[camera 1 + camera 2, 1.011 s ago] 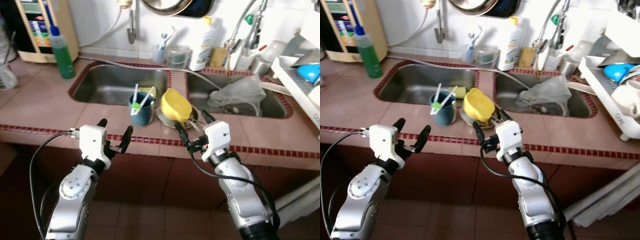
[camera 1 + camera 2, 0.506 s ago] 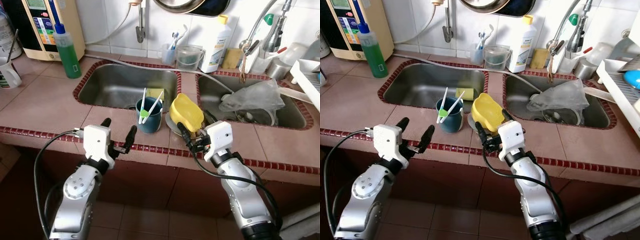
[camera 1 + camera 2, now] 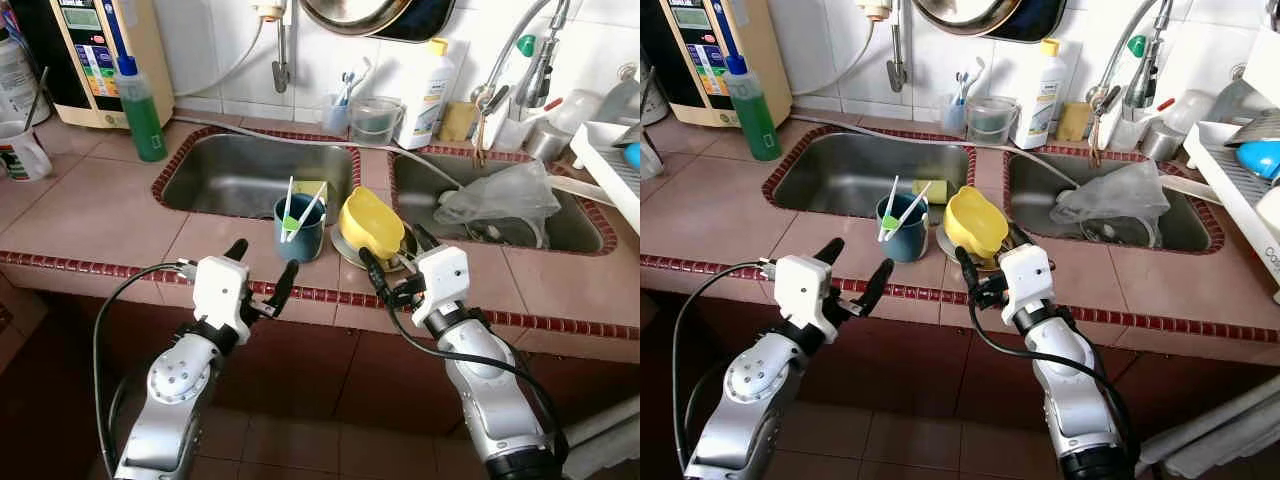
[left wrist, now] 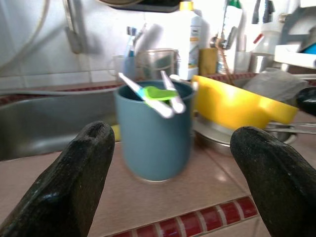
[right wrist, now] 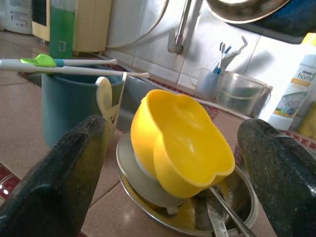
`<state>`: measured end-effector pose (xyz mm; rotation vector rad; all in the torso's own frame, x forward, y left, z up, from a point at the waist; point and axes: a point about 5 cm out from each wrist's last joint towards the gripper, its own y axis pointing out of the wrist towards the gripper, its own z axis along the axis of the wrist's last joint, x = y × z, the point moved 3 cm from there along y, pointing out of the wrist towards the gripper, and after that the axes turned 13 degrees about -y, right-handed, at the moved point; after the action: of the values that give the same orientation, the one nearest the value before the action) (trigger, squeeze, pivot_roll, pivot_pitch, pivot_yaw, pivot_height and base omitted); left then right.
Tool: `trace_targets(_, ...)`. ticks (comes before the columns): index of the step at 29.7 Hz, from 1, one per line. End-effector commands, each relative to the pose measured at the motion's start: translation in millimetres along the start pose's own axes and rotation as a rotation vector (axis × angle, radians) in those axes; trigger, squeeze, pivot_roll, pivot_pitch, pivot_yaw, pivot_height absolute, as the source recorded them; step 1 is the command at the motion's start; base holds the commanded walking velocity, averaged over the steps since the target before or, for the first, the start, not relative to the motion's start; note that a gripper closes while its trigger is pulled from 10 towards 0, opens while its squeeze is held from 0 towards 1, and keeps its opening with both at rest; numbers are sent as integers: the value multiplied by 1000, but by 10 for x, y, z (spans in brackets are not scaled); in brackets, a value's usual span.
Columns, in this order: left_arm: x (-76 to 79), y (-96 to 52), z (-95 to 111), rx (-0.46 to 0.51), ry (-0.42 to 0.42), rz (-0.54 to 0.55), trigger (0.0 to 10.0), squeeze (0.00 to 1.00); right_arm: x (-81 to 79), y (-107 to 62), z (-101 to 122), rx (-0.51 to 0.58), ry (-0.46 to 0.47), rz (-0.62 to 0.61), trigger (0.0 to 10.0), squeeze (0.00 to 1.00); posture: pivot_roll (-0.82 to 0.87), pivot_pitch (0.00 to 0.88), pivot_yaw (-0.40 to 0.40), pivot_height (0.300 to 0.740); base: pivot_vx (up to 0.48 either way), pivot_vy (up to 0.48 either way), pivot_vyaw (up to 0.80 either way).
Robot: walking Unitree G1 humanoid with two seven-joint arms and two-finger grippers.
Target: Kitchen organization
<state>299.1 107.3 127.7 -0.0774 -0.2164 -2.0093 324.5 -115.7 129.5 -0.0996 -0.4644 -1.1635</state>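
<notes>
Two pieces wait on the tiled bench point(image 3: 90, 215) strip in front of the sinks: a yellow bowl point(image 3: 372, 224) tilted on a stack of dishes point(image 5: 197, 210), and just beside it a blue cup point(image 3: 299, 227) holding loose utensils point(image 4: 160, 97). Right gripper point(image 3: 395, 268) faces the bowl, left gripper point(image 3: 262, 275) the cup, both with jaws spread and empty. A careless push could slide the tilted bowl off or tip the cup into the left sink point(image 3: 250, 175)

Both arms are showing silver, segmented shells with round joint housings. Each wrist is carrying a white boxy housing. The left gripper point(image 3: 261, 276) and right gripper point(image 3: 396, 262) are each presenting two long black fingers. Black cables are looping along both forearms.
</notes>
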Motion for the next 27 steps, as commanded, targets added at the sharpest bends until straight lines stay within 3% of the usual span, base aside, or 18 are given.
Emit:
trace_targets(1,45,43,-17,-9,19,-16,10000,0,2,26,94,30,-5,18,10000,0,-19,37,-36,740,0,0,0)
trace_targets(17,9,194,-12,7,27,47,10000,0,-218,-269,10,-16,-6,217,10000,0,-51,37,-28,740,0,0,0)
trace_targets(20,40,228,-17,18,73,52,10000,0,-248,-302,18,-18,-5,235,10000,0,-60,38,-25,740,0,0,0)
trace_targets(27,84,291,-24,26,76,70,10000,0,-283,-329,40,-18,-4,249,10000,0,-71,36,-20,740,0,0,0)
